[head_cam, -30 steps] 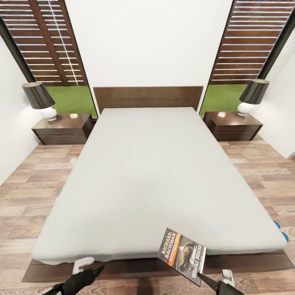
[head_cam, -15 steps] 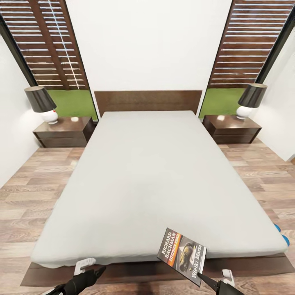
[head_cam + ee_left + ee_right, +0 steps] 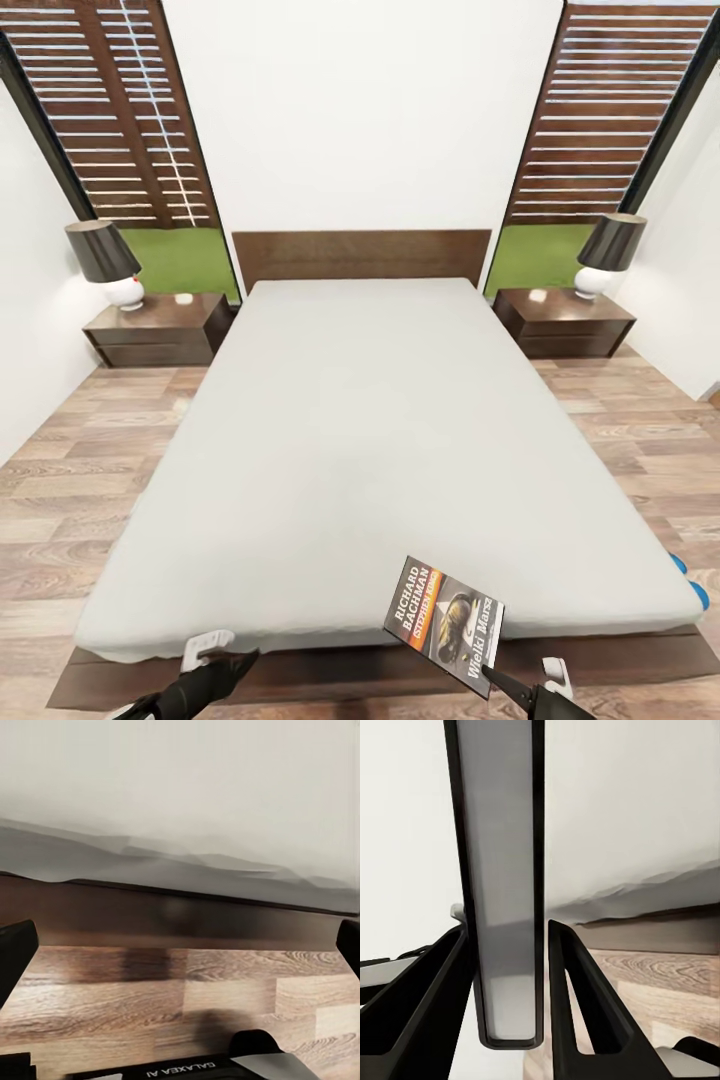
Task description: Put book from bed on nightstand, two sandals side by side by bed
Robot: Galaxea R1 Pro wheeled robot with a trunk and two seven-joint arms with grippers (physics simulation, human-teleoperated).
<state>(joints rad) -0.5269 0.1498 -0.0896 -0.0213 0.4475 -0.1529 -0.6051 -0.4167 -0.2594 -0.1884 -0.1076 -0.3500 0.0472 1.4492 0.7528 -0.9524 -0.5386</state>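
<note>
My right gripper (image 3: 493, 676) is shut on the lower corner of the book (image 3: 445, 622), a dark paperback with an orange band, and holds it tilted above the foot of the bed (image 3: 370, 420). The right wrist view has the book (image 3: 502, 870) edge-on, clamped between the fingers (image 3: 577, 997). My left gripper (image 3: 243, 661) hangs open over the floor at the bed's foot, its fingers (image 3: 16, 949) spread wide in front of the dark frame (image 3: 180, 919). Two blue sandals (image 3: 690, 580) peek out from behind the bed's right front corner, mostly hidden.
A dark nightstand (image 3: 160, 328) with a black-shaded lamp (image 3: 105, 262) stands left of the headboard, and a second nightstand (image 3: 563, 322) with a lamp (image 3: 610, 250) stands on the right. Wood floor runs along both sides of the bed. White walls close in at both sides.
The whole picture has shifted: the bed and nightstands sit lower in the view. Book and grippers keep their places in the view.
</note>
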